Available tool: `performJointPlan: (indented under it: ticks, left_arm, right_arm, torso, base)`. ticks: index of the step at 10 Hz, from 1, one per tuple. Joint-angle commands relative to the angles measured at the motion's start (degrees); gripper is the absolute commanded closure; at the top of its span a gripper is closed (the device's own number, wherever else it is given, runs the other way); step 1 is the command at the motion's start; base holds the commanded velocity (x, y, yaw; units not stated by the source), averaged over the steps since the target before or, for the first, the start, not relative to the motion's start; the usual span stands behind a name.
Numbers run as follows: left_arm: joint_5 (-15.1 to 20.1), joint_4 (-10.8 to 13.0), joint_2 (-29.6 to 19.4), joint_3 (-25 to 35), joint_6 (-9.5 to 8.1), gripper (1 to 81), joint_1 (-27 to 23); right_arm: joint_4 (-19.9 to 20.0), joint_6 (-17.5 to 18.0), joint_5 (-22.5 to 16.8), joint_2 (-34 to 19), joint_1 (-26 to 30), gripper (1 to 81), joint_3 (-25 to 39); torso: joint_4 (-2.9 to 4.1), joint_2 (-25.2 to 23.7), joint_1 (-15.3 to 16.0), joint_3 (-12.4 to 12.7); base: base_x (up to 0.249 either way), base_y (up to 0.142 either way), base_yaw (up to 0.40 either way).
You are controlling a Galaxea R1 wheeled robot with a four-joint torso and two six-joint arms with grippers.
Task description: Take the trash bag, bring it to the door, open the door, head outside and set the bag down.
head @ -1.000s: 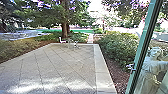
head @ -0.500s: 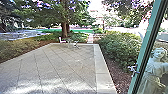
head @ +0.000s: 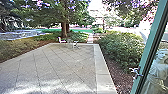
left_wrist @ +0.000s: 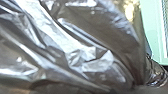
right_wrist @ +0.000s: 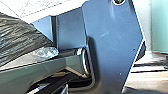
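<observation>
Farther to the right than before, the door has shifted. Dark, shiny, creased and apparently plastic, the bag lies close by the left wrist; whether either gripper is spread, pressed together or pinching it, one cannot tell.

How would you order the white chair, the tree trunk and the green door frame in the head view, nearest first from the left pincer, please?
1. Green door frame, right side.
2. White chair, far edge of paving.
3. Tree trunk, beyond the paving.
</observation>
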Motion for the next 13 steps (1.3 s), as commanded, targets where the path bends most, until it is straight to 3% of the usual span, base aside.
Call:
performJointPlan:
  ticks: [1, 13]
  left_arm:
    - [3.1, 0.1, 0.0, 0.2, 0.5, 81.1, -2.6]
    - [3.1, 0.1, 0.0, 0.2, 0.5, 81.1, -2.3]
  right_arm:
    - [0.0, -0.1, -2.9, 0.3, 1.7, 1.0, 0.2]
    - [0.1, -0.1, -2.8, 0.3, 1.4, 1.0, -0.2]
  torso:
    - [0.0, 0.0, 0.0, 0.0]
    - [0.0, 0.1, 0.0, 0.0]
  base:
    - [0.11, 0.0, 0.0]
    - [0.124, 0.0, 0.0]
